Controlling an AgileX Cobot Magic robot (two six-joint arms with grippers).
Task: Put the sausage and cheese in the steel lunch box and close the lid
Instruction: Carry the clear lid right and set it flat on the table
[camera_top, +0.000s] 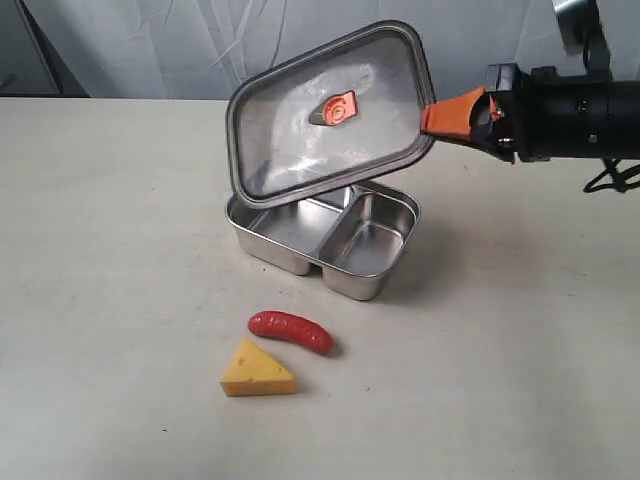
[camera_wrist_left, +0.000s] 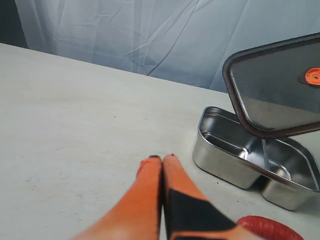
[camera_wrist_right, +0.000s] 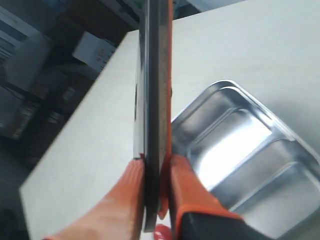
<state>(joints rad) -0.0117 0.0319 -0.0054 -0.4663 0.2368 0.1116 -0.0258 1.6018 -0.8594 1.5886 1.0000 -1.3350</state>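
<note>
**Cheese (camera_top: 257, 371) and sausage (camera_top: 290, 331) both out**

Both lie on the table (camera_top: 100, 300) before the empty box (camera_top: 270, 248). Left gripper (camera_wrist_left: 162, 159) is pinched together, holding nothing. Right gripper (camera_top: 432, 118) clamps the lid (camera_top: 300, 130) by its edge, tilted above the box (thin hold, so it might slip and fall).

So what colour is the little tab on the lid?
Orange; the tab on the lid shows best in the exterior view.

No legible text or numbers; only a ring-shaped mark on the lid's (camera_top: 300, 140) orange valve tab (camera_top: 340, 108).
</note>
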